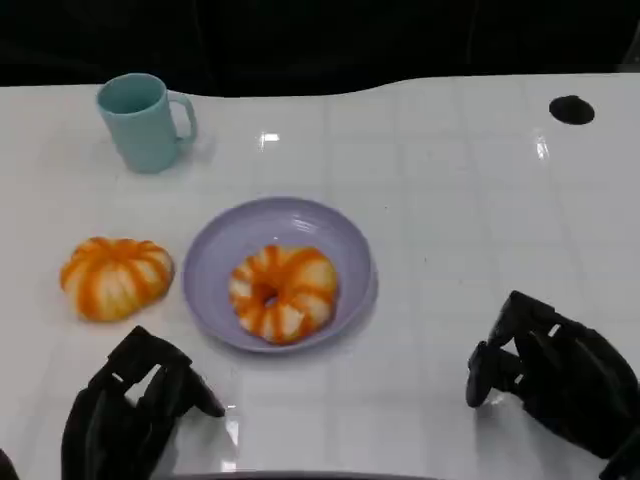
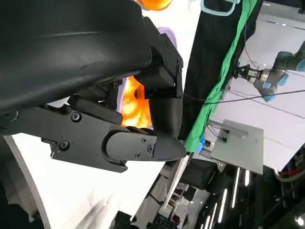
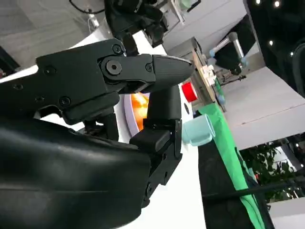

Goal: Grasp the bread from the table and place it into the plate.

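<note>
Head view: a lavender plate (image 1: 345, 235) sits at table centre on the white table (image 1: 460, 200), w/ one orange-and-white striped ring-shaped bread (image 1: 284, 291) lying inside it, slightly toward 7 o'clock of the plate's middle. A second bread (image 1: 116, 276), same colouring, lies on the tabletop at 9 o'clock of the plate, just beside its rim but apart from it. A teal mug (image 1: 143, 121) stands upright at approx. 11 o'clock from the plate, handle facing the table's right side. A small dark round spot (image 1: 571, 109) marks the table at 2 o'clock, well apart from everything else.

Left hand (image 1: 130, 410) hovers at 7 o'clock, fingers shut, nothing in it, near the loose bread but not touching. Right hand (image 1: 550, 370) sits at 4 o'clock, fingers closing, holding nothing, well apart from the plate.

Left wrist view: black fingers (image 2: 143, 145) reach out over the white surface, orange bread visible behind them, plate rim beyond. Right wrist view: black fingers (image 3: 162, 69) extend empty, w/ plate, bread and mug seen past them; a green cloth (image 3: 228, 157) hangs beyond the table edge.
</note>
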You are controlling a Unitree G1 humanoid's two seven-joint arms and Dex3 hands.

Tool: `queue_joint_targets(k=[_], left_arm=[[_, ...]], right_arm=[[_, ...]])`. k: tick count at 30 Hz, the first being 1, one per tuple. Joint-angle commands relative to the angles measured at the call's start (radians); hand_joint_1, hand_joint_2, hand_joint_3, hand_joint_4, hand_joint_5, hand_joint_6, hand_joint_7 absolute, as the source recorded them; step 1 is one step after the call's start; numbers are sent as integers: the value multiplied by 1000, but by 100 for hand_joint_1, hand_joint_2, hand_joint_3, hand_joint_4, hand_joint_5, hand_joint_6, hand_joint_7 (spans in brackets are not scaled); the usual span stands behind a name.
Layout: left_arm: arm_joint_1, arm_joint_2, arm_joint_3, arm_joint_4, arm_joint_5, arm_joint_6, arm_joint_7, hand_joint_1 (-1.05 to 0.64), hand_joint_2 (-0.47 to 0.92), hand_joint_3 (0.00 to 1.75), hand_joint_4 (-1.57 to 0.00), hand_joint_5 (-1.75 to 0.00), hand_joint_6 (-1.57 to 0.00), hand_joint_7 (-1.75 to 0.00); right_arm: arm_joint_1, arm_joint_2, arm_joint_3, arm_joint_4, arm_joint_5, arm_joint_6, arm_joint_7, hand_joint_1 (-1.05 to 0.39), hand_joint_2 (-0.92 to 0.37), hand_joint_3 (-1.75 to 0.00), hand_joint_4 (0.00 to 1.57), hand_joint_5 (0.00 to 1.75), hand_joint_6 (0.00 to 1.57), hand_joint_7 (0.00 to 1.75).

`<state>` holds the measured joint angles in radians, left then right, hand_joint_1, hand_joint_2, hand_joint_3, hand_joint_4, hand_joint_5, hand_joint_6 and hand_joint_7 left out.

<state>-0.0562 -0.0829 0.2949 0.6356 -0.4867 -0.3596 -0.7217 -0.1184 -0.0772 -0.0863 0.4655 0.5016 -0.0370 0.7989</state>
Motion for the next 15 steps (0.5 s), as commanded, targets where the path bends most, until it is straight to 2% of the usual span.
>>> queue_joint_targets(k=[1, 15], left_arm=[[7, 18, 5, -9, -5, 2, 0, -58, 92, 24, -63, -175, -51, -153], [5, 24, 8, -6, -7, 5, -3, -58, 92, 24, -63, -175, -50, -154]], right_arm=[[8, 3, -23, -16, 6, 17, -3, -57, -92, -35, 69, 175, 48, 174], [8, 19, -31, -29, -15, 61, -19, -55, -92, -34, 77, 175, 56, 175]])
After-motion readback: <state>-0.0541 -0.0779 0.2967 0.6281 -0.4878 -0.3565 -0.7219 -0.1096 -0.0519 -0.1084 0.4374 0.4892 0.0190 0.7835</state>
